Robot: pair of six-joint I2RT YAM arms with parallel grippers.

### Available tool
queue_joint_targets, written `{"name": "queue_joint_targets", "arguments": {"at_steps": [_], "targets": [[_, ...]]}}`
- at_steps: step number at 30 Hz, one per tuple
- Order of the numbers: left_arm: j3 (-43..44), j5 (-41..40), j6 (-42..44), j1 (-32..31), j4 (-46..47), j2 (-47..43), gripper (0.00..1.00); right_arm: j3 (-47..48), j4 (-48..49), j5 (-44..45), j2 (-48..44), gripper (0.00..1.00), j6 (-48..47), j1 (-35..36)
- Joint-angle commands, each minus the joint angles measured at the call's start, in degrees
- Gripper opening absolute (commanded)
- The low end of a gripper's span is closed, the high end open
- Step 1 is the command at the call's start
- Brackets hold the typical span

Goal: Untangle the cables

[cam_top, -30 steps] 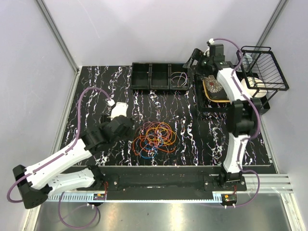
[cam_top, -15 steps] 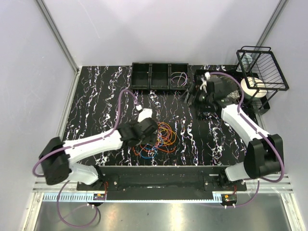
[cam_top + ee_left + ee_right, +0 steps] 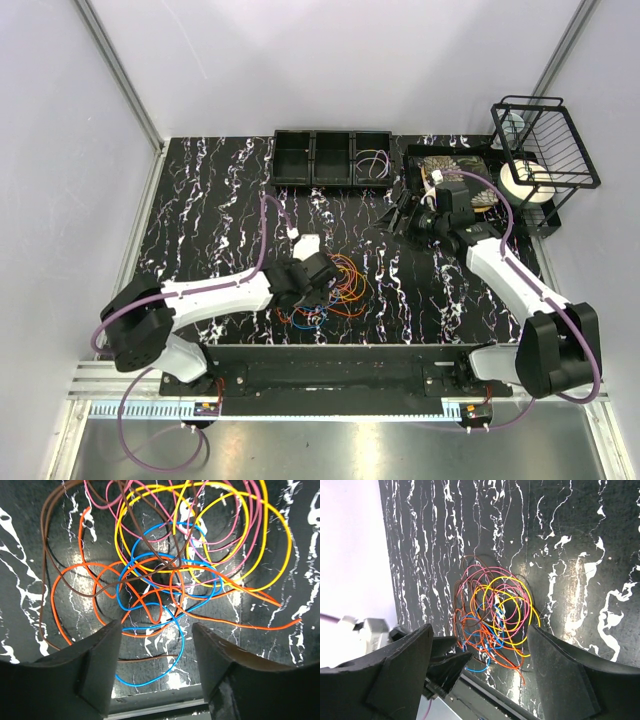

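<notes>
The left jaws stand partly open with nothing gripped. Their 2 dark fingers (image 3: 95,670) sit low over the near edge of the cables (image 3: 165,575), and a blue loop and an orange loop lie on the bench in the gap between them.

The cables form 1 tangled heap of orange, yellow, pink, blue and brown loops. It lies on the black, white-veined bench (image 3: 200,200), close to the near edge and a little left of centre. From above, the left arm (image 3: 210,292) reaches in from the left, and its wrist covers the left part of the heap.

The right jaws are wide open and empty. They hang above the bench, right of and farther back than the heap and well apart from it, and their fingers (image 3: 405,665) frame the tangle from a distance.

Along the far edge sits a black tray of 3 compartments (image 3: 312,160). Its right compartment holds a few pale and purple loops. Right of it lies a patterned plate (image 3: 455,165) in a flat black tray. A black wire rack (image 3: 550,135) stands in the far right corner, with a white roll (image 3: 525,182) beneath it.
</notes>
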Motion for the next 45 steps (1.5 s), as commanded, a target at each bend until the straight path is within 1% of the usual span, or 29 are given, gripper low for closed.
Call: {"name": "queue_joint_targets", "arguments": {"at_steps": [1,3,13,16,17,19,20,24,25,27,28,29,30,31,33,34,36,38,41,42,44,45], "targets": [[-0.3,0.6,-2.4,-0.3,2.9,1.6,0.57,-0.9,2.4,-1.4,-2.2,0.82,0.7,0.0],[-0.2,0.6,-2.5,-0.2,3.3,2.4,0.54,-1.8,2.6,-1.4,-2.0,0.81,0.8,0.1],[1.5,-1.6,-2.4,-0.3,2.2,6.6,0.48,-3.8,3.3,-2.3,-1.8,0.8,0.9,0.4],[1.8,-2.3,-2.5,-0.2,2.2,7.3,0.37,-4.2,3.2,-2.5,-1.9,0.8,0.7,0.3],[2.0,-2.4,-2.6,-0.2,2.2,7.5,0.27,-4.4,3.2,-2.6,-2.0,0.8,0.6,0.5],[2.8,-3.0,-2.2,-0.2,2.2,8.2,0.16,-4.4,3.1,-2.8,-2.2,0.8,0.5,0.5],[3.2,-3.3,-1.7,-0.2,2.0,8.4,0.0,-4.4,3.1,-2.8,-2.1,0.8,0.5,0.5],[7.9,-6.3,0.1,-0.4,-3.4,7.3,0.0,-4.1,2.0,-3.0,-2.8,0.8,0.2,0.4],[11.1,-7.3,0.4,-0.4,-7.6,6.5,0.0,-4.1,1.8,-2.9,-3.5,0.8,0.2,0.5],[15.4,-7.5,3.0,-0.4,-11.7,3.3,0.0,-4.1,1.0,-2.7,-4.8,0.8,0.1,0.5],[20.1,-7.3,3.8,-0.4,-15.8,1.9,0.0,-4.2,0.8,-2.5,-5.2,0.8,-0.1,0.6],[22.8,-6.9,5.8,-0.4,-17.4,0.5,0.0,-4.2,0.6,-2.1,-5.6,0.8,-0.2,0.4],[28.2,-6.2,6.9,-0.4,-18.9,-2.1,0.0,-4.1,0.1,-1.9,-6.4,0.8,-0.3,0.6],[31.0,-6.1,7.8,-0.4,-22.0,-3.4,0.0,-4.2,0.1,-1.7,-6.7,0.8,-0.3,0.5],[36.0,-6.0,9.5,-0.4,-24.1,-7.0,0.0,-4.2,-0.2,-1.5,-7.1,0.79,-0.1,0.4],[40.1,-4.7,10.2,-0.5,-25.0,-8.3,0.0,-4.1,-0.1,-1.5,-7.5,0.8,0.1,0.5],[43.9,-2.4,11.4,-0.4,-25.1,-11.4,0.0,-3.8,-0.1,-1.7,-8.0,0.8,0.5,0.5],[44.7,-1.2,11.5,-0.4,-25.1,-13.9,0.0,-3.7,-0.4,-1.6,-8.4,0.79,0.5,0.5],[41.0,-0.8,10.6,-0.4,-24.7,-16.3,0.0,-3.7,-1.2,-1.4,-9.4,0.8,0.5,0.5],[36.7,-0.9,10.3,-0.4,-23.6,-16.7,0.0,-3.7,-1.2,-1.3,-9.8,0.8,0.5,0.5],[31.3,-0.5,8.9,-0.4,-21.7,-18.1,0.0,-3.8,-1.5,-1.3,-10.2,0.81,0.5,0.5],[25.1,0.8,8.7,-0.4,-18.2,-18.7,0.0,-3.9,-1.6,-1.3,-10.5,0.82,0.5,0.6]]}}
